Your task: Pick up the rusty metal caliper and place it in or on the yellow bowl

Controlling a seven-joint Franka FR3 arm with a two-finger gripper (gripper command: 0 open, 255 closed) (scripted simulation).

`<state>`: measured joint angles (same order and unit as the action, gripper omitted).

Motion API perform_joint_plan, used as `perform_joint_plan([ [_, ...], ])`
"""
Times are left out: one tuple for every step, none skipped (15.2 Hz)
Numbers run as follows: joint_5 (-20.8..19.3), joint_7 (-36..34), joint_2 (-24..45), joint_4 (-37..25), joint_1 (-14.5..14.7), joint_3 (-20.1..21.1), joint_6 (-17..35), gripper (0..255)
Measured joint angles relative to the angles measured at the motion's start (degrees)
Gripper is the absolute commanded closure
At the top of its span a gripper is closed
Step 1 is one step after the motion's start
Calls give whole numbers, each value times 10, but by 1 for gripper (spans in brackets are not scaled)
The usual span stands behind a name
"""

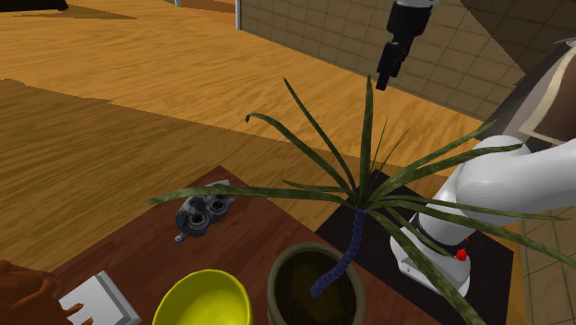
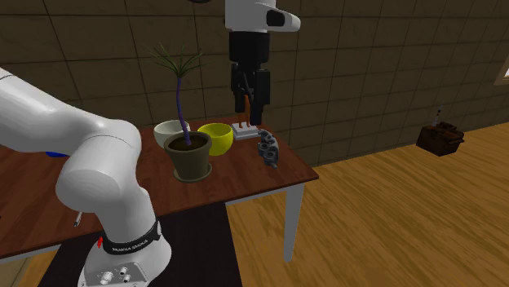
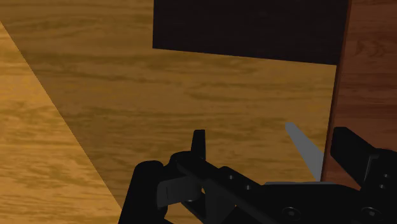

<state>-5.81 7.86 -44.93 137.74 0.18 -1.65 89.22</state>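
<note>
**Subject of task.** The grey metal caliper (image 1: 201, 214), a short, chunky piece with two dark round openings, lies flat on the dark reddish-brown wooden table (image 1: 138, 249), close to the table's edge. No rust colour shows on it. In the shoulder view its long axis runs on a diagonal from lower left to upper right. Nothing touches it.

**Destination.** The glossy yellow bowl (image 1: 203, 297) stands upright on the same table, near the caliper but apart from it and further in from the edge. It has a brown-green plant pot (image 1: 274, 282) just beside it.

**End effector.** The all-black two-finger gripper (image 2: 251, 104) hangs high above the table, pointing down. In the wrist view its fingers (image 3: 198, 143) stand well apart with nothing between them. It is open and empty.

**Governing relation.** In the shoulder view the caliper lies well down and to the left of the gripper. In the second exterior view it sits below the gripper and slightly to that view's right. The wrist view looks mostly onto tan wooden floor, and the table's edge runs beside one finger. From this the gripper is judged to sit over or just beyond the table's edge, not directly above the caliper.

**Assessment.** The pick has not begun. The coming move is judged to need a sideways shift inward over the table, then a long descent. The fingers should straddle the caliper across its narrow width, at right angles to the diagonal axis noted above. The long drooping leaves of the plant spread over the table near the approach path, so brushing them is a possible risk.
</note>
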Motion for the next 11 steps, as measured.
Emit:
perform_joint_plan([
  [0,0,0,0,0,0,0,0],
  [3,-1,5,2,3,2,7,0],
  [6,-1,10,10,7,5,19,0],
  [11,-1,22,9,12,8,30,0],
  [13,2,38,9,17,9,46,0],
  [18,1,50,11,23,14,61,0],
  [22,3,65,14,28,16,78,0],
  [28,1,83,13,34,22,95,0],
  [32,2,94,17,40,26,110,0],
  [38,-1,108,19,47,32,127,0],
  [43,0,123,15,53,37,139,0],
])
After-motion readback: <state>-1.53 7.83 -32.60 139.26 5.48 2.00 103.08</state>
